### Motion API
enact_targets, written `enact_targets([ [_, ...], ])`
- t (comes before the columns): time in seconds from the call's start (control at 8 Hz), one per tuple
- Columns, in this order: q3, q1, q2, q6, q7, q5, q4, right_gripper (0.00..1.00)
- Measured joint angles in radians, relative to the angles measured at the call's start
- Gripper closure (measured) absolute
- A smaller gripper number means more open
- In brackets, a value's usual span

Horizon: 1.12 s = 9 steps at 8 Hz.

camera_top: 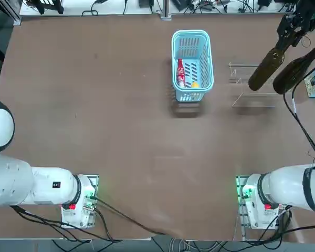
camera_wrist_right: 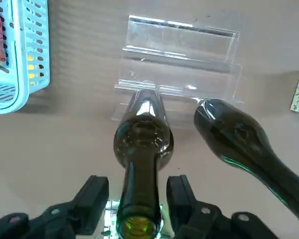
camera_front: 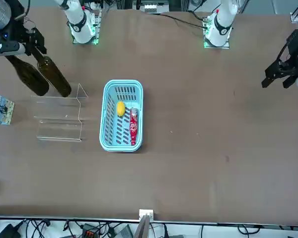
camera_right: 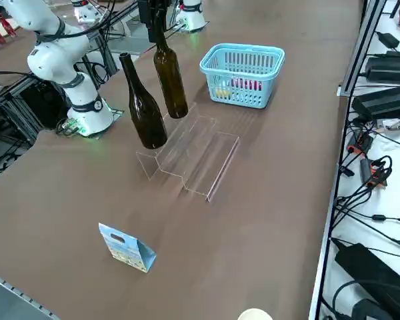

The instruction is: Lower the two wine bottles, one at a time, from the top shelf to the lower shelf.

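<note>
Glass first: two dark bottles stand upright on the clear stand (camera_right: 187,157), both on its top shelf (camera_wrist_right: 177,89) at the edge nearest the robot, and the right gripper (camera_wrist_right: 137,199) sits at the neck of one of them. In the wrist view its two fingers (camera_wrist_right: 94,196) flank that bottle (camera_wrist_right: 142,144) at the neck, just beside the glass on either side; whether they are pressing on it or standing a little off cannot be told. The held-side bottle rises directly below the gripper, its base at the stand's basket-side end. The second bottle (camera_right: 141,107) stands just beside it, on the gripper's outer side away from the basket, untouched and apart from the first. The lower shelf (camera_wrist_right: 182,35) lies beyond the bottles from the gripper, on the side away from the robot, and carries nothing. A light-blue basket (camera_top: 192,65) rests on the table on the gripper's inner side, near the stand but not touching it; inside lie a red bottle-shaped item (camera_front: 133,126) along its length and a small yellow piece (camera_front: 120,108) next to it. A small printed blue bag (camera_right: 127,248) stands on the table farther out on the gripper's outer side, well apart from the stand.
</note>
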Motion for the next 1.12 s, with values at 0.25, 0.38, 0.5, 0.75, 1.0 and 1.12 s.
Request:
enact_targets([
  [0.25, -0.005, 0.0, 0.0, -0.001, 0.0, 0.0, 0.0, 0.3],
  [0.38, -0.005, 0.0, 0.0, -0.001, 0.0, 0.0, 0.0, 0.32],
  [0.5, -0.005, 0.0, -0.001, -0.001, 0.0, 0.0, 0.0, 0.32],
  [0.75, -0.005, 0.0, -0.002, -0.001, 0.0, 0.0, 0.0, 0.33],
  [1.0, -0.005, 0.0, -0.004, -0.001, 0.0, 0.0, 0.0, 0.37],
  [1.12, -0.005, 0.0, -0.004, -0.001, 0.0, 0.0, 0.0, 0.4],
])
